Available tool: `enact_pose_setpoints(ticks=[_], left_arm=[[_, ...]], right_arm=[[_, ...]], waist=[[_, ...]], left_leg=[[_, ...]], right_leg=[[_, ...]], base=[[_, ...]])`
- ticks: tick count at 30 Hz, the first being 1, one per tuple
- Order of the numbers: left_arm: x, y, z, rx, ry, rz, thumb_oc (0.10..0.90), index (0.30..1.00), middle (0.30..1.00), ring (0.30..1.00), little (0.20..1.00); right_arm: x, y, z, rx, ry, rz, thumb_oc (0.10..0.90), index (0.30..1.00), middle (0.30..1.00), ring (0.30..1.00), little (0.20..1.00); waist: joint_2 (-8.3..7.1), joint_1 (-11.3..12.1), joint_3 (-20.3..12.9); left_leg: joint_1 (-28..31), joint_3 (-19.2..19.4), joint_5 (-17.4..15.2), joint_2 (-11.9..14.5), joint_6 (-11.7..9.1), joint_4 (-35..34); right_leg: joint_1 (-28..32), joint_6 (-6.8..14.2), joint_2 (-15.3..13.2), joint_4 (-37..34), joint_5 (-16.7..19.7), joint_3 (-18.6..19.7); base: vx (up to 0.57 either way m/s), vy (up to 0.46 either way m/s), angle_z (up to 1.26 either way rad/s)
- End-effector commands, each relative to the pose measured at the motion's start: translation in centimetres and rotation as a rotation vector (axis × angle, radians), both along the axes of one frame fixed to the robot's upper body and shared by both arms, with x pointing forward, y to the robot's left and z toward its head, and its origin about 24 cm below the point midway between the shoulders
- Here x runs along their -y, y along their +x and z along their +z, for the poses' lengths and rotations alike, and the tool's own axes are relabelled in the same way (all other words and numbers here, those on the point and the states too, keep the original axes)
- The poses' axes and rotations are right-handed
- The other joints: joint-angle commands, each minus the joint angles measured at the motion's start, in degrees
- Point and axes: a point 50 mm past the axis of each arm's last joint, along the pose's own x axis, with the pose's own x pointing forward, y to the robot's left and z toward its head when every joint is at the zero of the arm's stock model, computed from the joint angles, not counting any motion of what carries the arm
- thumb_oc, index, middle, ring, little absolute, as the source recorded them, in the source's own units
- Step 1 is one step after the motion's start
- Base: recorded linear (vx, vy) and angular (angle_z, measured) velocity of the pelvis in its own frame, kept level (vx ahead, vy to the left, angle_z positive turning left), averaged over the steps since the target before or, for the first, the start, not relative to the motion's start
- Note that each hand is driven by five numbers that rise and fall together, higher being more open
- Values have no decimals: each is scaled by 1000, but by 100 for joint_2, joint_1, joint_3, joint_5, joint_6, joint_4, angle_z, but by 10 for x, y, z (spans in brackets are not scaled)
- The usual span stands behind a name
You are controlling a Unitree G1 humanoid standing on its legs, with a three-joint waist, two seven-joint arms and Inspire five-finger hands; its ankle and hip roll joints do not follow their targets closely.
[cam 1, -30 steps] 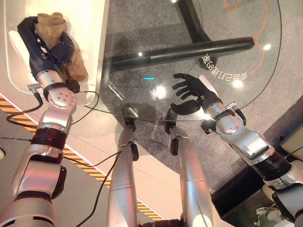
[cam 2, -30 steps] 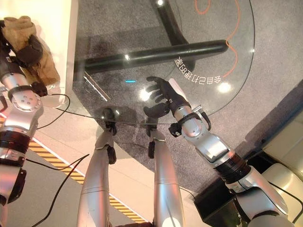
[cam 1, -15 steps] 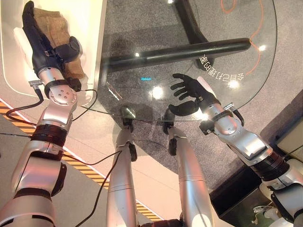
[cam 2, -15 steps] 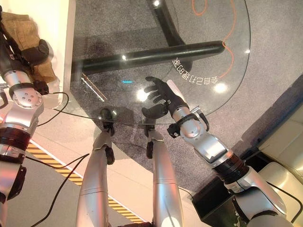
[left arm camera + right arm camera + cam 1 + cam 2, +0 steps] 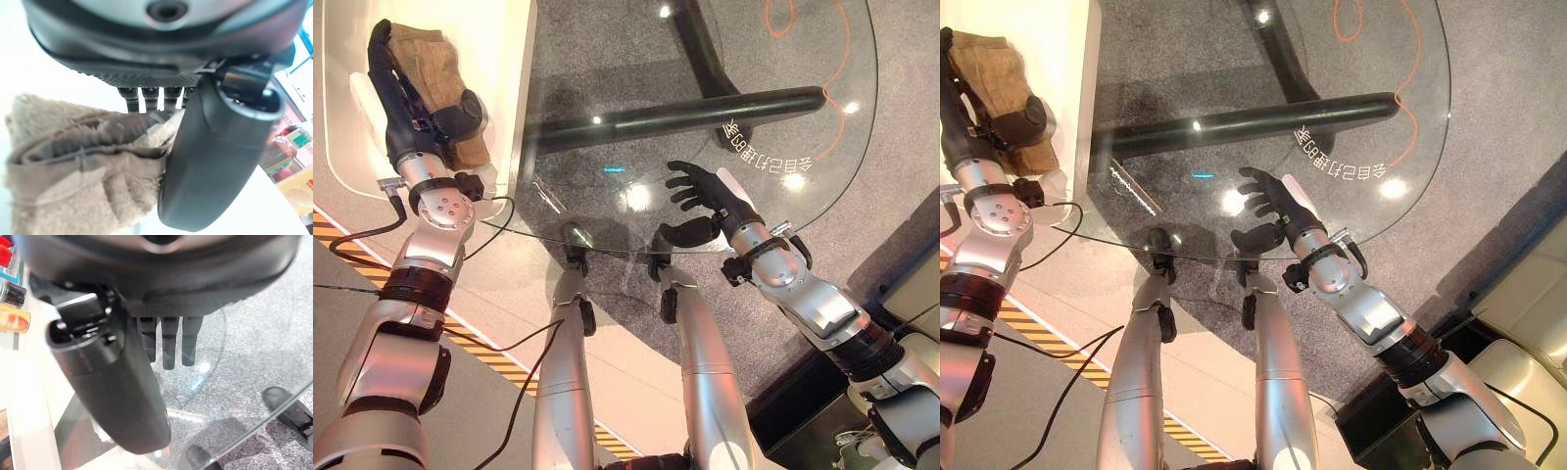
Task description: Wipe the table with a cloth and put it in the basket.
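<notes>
Left robot hand on the cloth, over the basket

The left robot hand (image 5: 411,103) lies with straight fingers along the crumpled tan terry cloth (image 5: 435,64), thumb against its near side, inside the white basket (image 5: 342,117) at far left. The right robot hand (image 5: 705,201) hovers open over the round glass worktop (image 5: 822,176), well apart.

the left arm reached up the left side of the frame, its hand (image 5: 411,108) at the upper left with fingers straight and thumb out to the side. the right arm came in from the lower right, its hand (image 5: 710,201) at centre, fingers loosely spread, thumb apart, holding nothing.
</notes>
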Motion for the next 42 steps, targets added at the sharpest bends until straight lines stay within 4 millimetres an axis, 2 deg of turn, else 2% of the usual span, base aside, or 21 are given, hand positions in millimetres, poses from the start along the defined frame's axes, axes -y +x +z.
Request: enact_pose_setpoints(ticks=[1,5,12,17,18,19,20,23,24,27,28,29,30,31,33,35,37,38,42], left_arm=[[-12,-19,31,220,25,40,800,900,900,900,900],[-15,-27,21,237,35,59,800,900,900,900,900],[-22,-51,7,322,49,104,800,900,900,900,900],[-25,-71,-17,317,7,81,800,900,900,900,900],[-25,-78,-32,275,4,56,800,900,900,900,900],[-25,-79,-35,269,3,53,800,900,900,900,900],[-21,-85,-50,215,-15,17,800,900,900,900,900],[-16,-94,-75,131,-77,-44,800,900,900,900,900],[-10,-100,-95,57,-128,-88,800,900,900,900,900],[-6,-107,-119,-36,-215,-128,800,900,900,900,900],[-5,-114,-141,-110,-296,-137,800,900,900,900,900],[-5,-116,-147,-129,-321,-139,800,900,900,900,900],[-4,-121,-162,-176,-373,-145,800,900,900,900,900],[-4,-130,-184,-266,-431,-139,800,900,900,900,900],[-4,-136,-200,-312,-502,-143,800,900,900,900,900],[1,-156,-235,-451,-612,-148,800,900,900,900,900],[4,-164,-249,-519,-637,-155,800,900,900,900,900],[11,-175,-271,-624,-681,-154,800,900,900,900,900],[29,-202,-315,-850,-837,-167,800,900,900,900,900]], right_arm=[[-7,-18,5,69,55,49,800,900,900,900,900],[-5,-22,0,64,68,43,800,900,900,900,900],[3,-34,-13,54,109,5,800,900,900,900,900],[13,-46,-31,33,115,-22,800,900,900,900,900],[18,-51,-38,23,118,-32,800,900,900,900,900],[19,-52,-39,20,117,-32,800,900,900,900,900],[25,-57,-46,7,119,-45,800,900,900,900,900],[33,-65,-60,-25,131,-58,800,900,900,900,900],[38,-70,-71,-57,148,-72,800,900,900,900,900],[43,-75,-88,-118,190,-92,800,900,900,900,900],[48,-79,-102,-180,250,-114,800,900,900,900,900],[49,-79,-106,-201,277,-123,800,900,900,900,900],[51,-82,-116,-258,352,-131,800,900,900,900,900],[53,-88,-134,-340,447,-156,800,900,900,900,900],[54,-90,-145,-372,451,-181,800,900,900,900,900],[61,-102,-168,-471,493,-242,800,900,900,900,900],[63,-107,-178,-512,503,-272,800,900,900,900,900],[64,-115,-194,-583,516,-325,800,900,900,900,900],[68,-134,-223,-714,516,-429,800,900,900,900,900]], waist=[[-21,150,-123],[-30,205,-123],[-44,322,-123],[-20,378,-123],[-15,403,-123],[-14,405,-123],[-16,425,-123],[-13,458,-123],[-3,488,-123],[15,518,-123],[46,540,-123],[58,548,-123],[81,561,-123],[109,581,-123],[117,591,-124],[125,605,-432],[123,607,-576],[112,606,-830],[123,583,-1246]], left_leg=[[387,532,-1021,-404,138,516],[630,495,-1033,-394,124,470],[1124,421,-1004,-364,77,309],[1479,345,-971,-343,29,191],[1624,301,-965,-340,11,168],[1649,297,-964,-340,8,163],[1774,270,-960,-332,-6,157],[2020,204,-964,-341,-21,138],[2250,153,-963,-349,-25,115],[2620,124,-948,-345,-30,29],[2916,96,-925,-353,-32,-68],[3001,88,-916,-358,-35,-103],[3208,65,-891,-369,-39,-194],[3537,46,-855,-375,-60,-341],[3768,44,-817,-373,-75,-458],[4128,48,-764,-376,-109,-762],[4254,45,-726,-383,-118,-891],[4501,36,-711,-381,-117,-1081],[4904,36,-712,-345,-116,-1352]], right_leg=[[355,222,316,-1009,484,-106],[598,182,329,-929,365,-168],[1110,93,391,-851,150,-301],[1466,45,444,-853,5,-361],[1620,31,473,-846,-48,-377],[1649,30,476,-850,-54,-379],[1791,14,495,-842,-105,-407],[2059,4,520,-842,-175,-410],[2288,2,535,-828,-228,-402],[2653,-8,531,-866,-280,-399],[2950,-4,511,-923,-300,-389],[3038,-1,500,-949,-301,-391],[3259,1,485,-1031,-298,-392],[3626,0,463,-1199,-281,-405],[3896,-4,442,-1353,-240,-420],[4342,2,406,-1753,-154,-470],[4525,5,397,-1944,-93,-473],[4831,23,392,-2211,-23,-487],[5272,51,384,-2552,70,-461]], base=[[-38,-115,1],[-32,-122,2],[-40,-149,3],[-46,-141,1],[-35,-94,1],[-67,-160,-1],[-51,-117,-6],[-37,-115,-11],[-22,-90,-3],[-20,-95,-4],[-1,-52,-2],[0,-60,-4],[14,-55,-3],[12,-64,-2],[22,-55,1],[72,-67,3],[73,-51,6],[125,-43,7],[110,-12,4]])
